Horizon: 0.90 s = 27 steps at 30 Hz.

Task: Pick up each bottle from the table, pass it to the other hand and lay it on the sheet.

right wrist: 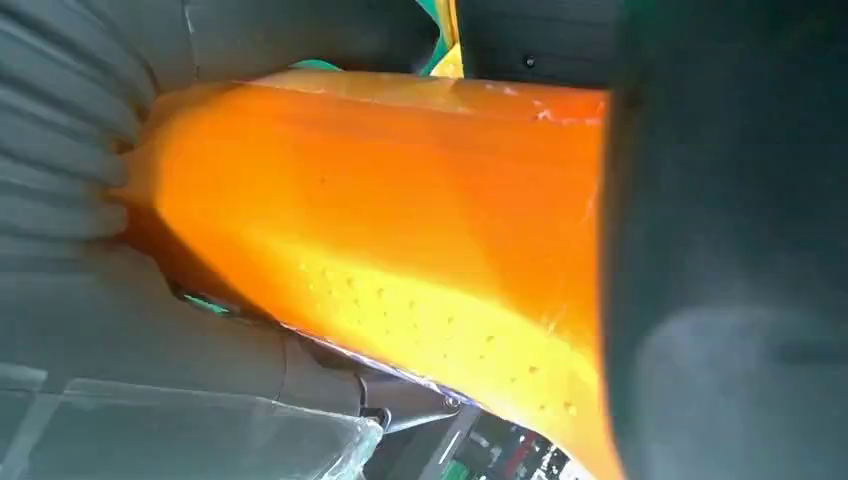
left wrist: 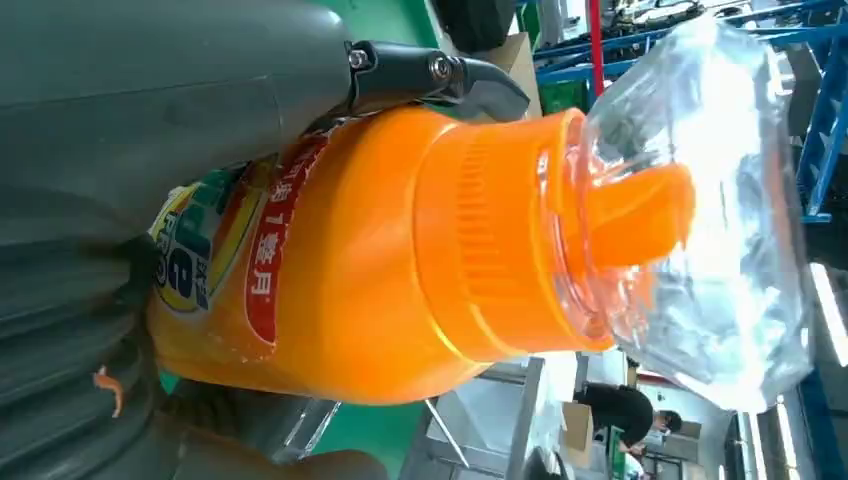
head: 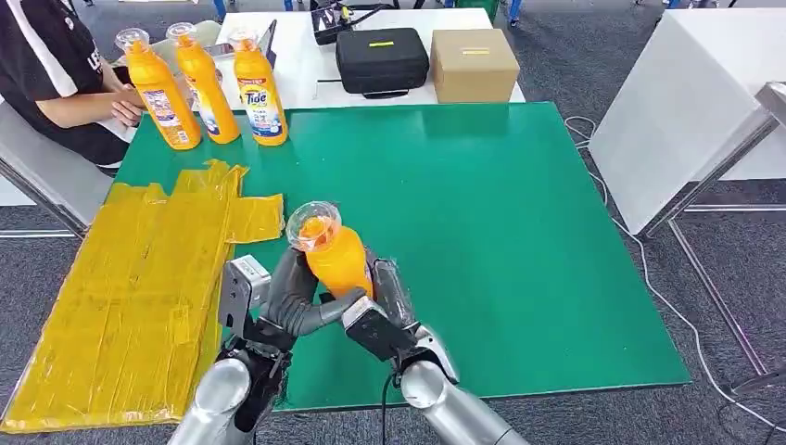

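Both hands meet low in the centre of the head view, the left hand (head: pixel 295 301) open and the right hand (head: pixel 387 311) wrapped around the body of one orange bottle (head: pixel 334 255), held upright above the green table (head: pixel 500 213). Only the right hand grips it, so this reads as the handover itself. To do it well, the receiving hand should grip firmly below the neck before the other loosens, and the bottle should then be tipped gently toward the yellow sheet (head: pixel 120 297) at lower left. Three more bottles (head: pixel 206 88) stand in the upper left, beside a seated person (head: pixel 56 74). The left wrist view adds what the head view cannot: the ribbed orange cap (left wrist: pixel 500 250) under a clear plastic cover (left wrist: pixel 700 210), and part of the label. The right wrist view shows the bottle's plain orange side pressed between grey fingers (right wrist: pixel 90 170).
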{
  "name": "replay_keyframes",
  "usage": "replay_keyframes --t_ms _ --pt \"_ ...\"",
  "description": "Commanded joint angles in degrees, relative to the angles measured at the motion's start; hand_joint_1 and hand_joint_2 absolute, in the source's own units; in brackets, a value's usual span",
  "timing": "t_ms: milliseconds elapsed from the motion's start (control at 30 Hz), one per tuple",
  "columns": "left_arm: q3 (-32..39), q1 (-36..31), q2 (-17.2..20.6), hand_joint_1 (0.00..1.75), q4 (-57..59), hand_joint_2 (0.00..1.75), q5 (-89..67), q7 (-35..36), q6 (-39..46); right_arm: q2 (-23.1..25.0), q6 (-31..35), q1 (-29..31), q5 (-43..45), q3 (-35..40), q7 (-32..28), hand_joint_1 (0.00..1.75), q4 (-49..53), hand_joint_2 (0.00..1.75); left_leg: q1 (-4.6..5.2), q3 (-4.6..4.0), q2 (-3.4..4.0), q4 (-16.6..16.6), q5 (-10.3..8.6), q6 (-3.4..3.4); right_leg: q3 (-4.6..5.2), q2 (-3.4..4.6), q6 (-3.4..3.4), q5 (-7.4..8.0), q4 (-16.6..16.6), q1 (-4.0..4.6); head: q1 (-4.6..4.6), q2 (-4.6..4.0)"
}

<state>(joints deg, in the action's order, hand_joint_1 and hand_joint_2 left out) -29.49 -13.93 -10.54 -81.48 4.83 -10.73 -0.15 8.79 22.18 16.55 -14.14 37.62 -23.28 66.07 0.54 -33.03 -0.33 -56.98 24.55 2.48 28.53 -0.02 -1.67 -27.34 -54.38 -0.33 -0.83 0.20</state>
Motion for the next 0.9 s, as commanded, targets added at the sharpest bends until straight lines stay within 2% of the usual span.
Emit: replay_keyframes --t_ms 33,133,167,200,433,533,700,900 --pt "-3.0 -2.3 1.5 0.0 1.8 1.75 -0.3 0.0 -0.4 0.2 0.0 3.1 -0.2 1.3 0.1 1.75 -4.8 1.75 -0.05 0.14 0.02 0.0 0.05 -0.17 -0.16 -0.01 0.05 -0.04 0.1 0.04 -0.02 -0.02" --pt "-3.1 -2.2 1.6 0.0 2.6 1.75 -0.4 -0.3 -0.5 0.0 0.0 3.1 0.1 1.2 0.1 1.75 -5.3 1.75 -0.04 0.2 0.05 0.0 0.07 -0.19 -0.21 0.03 0.05 -0.05 0.1 0.03 -0.02 0.0" --pt "-3.0 -2.3 1.6 0.52 3.0 1.75 -0.3 -0.5 -0.6 -0.1 0.2 3.1 0.4 1.2 -0.1 1.75 -5.7 1.75 -0.03 0.1 0.01 0.0 0.03 -0.11 -0.12 -0.01 0.03 -0.02 0.1 0.03 -0.02 -0.02" --pt "-3.0 -2.3 1.5 1.4 3.3 1.75 -0.2 -0.6 -0.6 -0.2 0.3 3.1 0.9 1.3 -0.4 1.75 -6.1 1.75 -0.04 0.15 0.0 0.0 0.04 -0.15 -0.17 -0.01 0.04 -0.03 0.1 0.03 0.0 -0.02" --pt "-3.0 -2.3 1.5 1.4 3.3 1.75 -0.2 -0.7 -0.6 -0.2 0.4 3.2 1.0 1.3 -0.5 1.75 -6.2 1.75 -0.03 0.09 0.0 0.0 0.02 -0.12 -0.11 -0.01 0.03 -0.01 0.1 0.03 -0.02 -0.02" --pt "-2.9 -2.2 1.4 1.75 3.5 1.75 0.0 -0.8 -0.7 -0.7 0.9 2.6 1.4 1.5 -0.7 1.75 -5.9 1.75 -0.06 0.17 -0.01 0.0 0.05 -0.2 -0.21 -0.03 0.06 -0.04 0.1 0.05 -0.02 -0.02" --pt "-2.2 -1.7 0.7 1.75 3.6 1.75 0.4 -1.1 -1.0 -1.1 1.7 1.3 1.2 1.5 -0.4 1.75 -4.4 1.75 -0.07 0.32 -0.03 0.1 0.09 -0.27 -0.37 -0.06 0.07 -0.08 0.2 0.06 -0.02 -0.02" --pt "-0.4 -1.1 0.4 1.75 2.3 1.75 0.1 -1.0 -1.5 -0.9 2.1 0.7 -0.3 0.7 0.5 1.75 -2.9 1.75 -0.04 0.12 -0.03 0.0 0.04 -0.15 -0.14 -0.05 0.03 -0.04 0.1 0.03 -0.02 -0.02"
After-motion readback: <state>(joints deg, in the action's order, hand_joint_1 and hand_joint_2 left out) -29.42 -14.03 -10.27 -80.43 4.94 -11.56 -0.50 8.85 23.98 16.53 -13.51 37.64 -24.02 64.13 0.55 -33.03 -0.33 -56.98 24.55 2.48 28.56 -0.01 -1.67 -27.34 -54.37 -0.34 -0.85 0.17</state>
